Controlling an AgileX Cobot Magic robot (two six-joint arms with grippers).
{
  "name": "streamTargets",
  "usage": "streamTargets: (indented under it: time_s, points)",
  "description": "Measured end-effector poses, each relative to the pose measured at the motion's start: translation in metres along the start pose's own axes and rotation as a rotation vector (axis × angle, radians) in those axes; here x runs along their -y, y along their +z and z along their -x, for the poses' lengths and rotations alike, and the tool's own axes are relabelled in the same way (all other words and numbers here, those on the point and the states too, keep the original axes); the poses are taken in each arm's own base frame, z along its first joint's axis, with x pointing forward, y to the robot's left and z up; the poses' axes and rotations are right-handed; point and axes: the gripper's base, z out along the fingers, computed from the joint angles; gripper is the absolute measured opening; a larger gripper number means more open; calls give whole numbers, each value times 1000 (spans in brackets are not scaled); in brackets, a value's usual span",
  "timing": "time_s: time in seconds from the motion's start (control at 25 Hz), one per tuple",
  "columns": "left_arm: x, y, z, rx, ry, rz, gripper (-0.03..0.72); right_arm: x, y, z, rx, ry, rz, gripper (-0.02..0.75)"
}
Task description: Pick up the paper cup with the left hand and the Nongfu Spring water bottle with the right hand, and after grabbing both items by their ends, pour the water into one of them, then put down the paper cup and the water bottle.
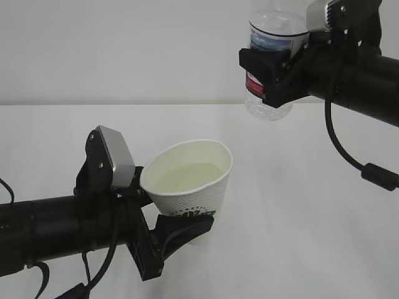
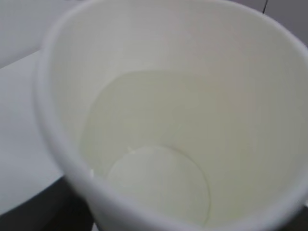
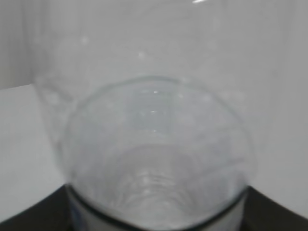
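Clamping paper cup (image 1: 190, 180) — left fingers (image 1: 181, 227), right fingers (image 1: 265, 62) gripping bottle (image 1: 272, 37)

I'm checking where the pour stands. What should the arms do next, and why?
Probably lower the paper cup to the table. It already holds water and sits tilted in the left gripper, while the right gripper holds the bottle upright, well off to the side, so pouring looks done.

Left gripper (image 1: 163, 229) clamping tilted paper cup (image 1: 190, 184) holding water (image 1: 188, 177), right gripper (image 1: 272, 70) gripping raised Nongfu Spring water bottle (image 1: 272, 37), white table (image 1: 299, 205)
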Motion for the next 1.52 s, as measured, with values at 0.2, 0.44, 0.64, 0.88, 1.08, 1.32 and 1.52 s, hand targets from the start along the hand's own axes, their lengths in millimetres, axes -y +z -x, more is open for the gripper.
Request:
streamTargets:
  time_s: [0.2, 0.44, 0.64, 0.88, 1.08, 1.32, 1.52]
  points:
    - [0, 0, 0, 0, 0, 0, 525, 0, 0, 0, 0, 3, 0, 380]
    - [0, 0, 0, 0, 0, 0, 525, 0, 0, 0, 0, 5, 0, 379]
    - [0, 0, 0, 0, 0, 0, 525, 0, 0, 0, 0, 7, -1, 379]
    - [0, 0, 0, 0, 0, 0, 525, 4, 0, -1, -10, 40, -39, 378]
    - [0, 0, 0, 0, 0, 0, 525, 6, 0, -3, -29, 54, -63, 377]
    - [0, 0, 0, 0, 0, 0, 525, 11, -1, -3, -33, 46, -122, 377]
    - [0, 0, 0, 0, 0, 0, 525, 14, -1, -6, -66, 49, -156, 377]
